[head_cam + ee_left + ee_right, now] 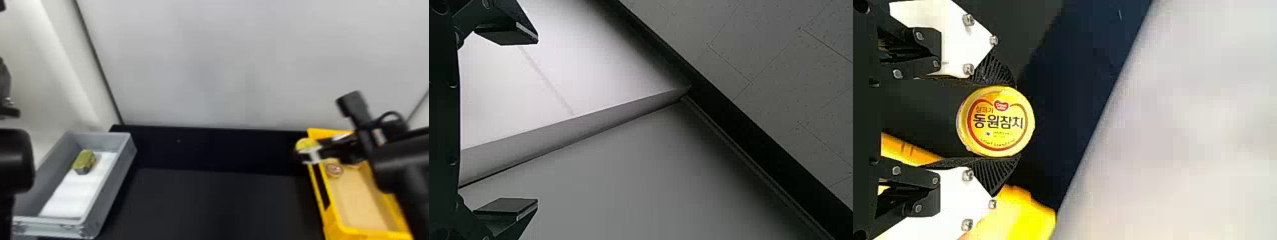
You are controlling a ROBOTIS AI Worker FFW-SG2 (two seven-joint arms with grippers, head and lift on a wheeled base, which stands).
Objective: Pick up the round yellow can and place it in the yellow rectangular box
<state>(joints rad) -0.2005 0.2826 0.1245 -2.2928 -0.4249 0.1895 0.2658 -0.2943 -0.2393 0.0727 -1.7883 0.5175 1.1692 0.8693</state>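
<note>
At the right in the head view, my right gripper (304, 153) is at the far left corner of the yellow rectangular box (332, 207), above its rim. It grips the round yellow can (307, 143). In the right wrist view the can (998, 121) sits between both black fingers of my right gripper (998, 121), its printed lid facing the camera; part of the yellow box (1018, 215) lies beyond the lower finger. My left gripper (524, 122) stands open with nothing between its fingers, facing pale walls; the left arm is at the head view's left edge.
Inside the yellow box, near its far end, lies a round can (334, 169). A grey box (108, 191) at the left holds a greenish-gold block-shaped can (84, 161) on a white sheet. The black table (217, 204) spreads between the boxes, with a pale wall behind.
</note>
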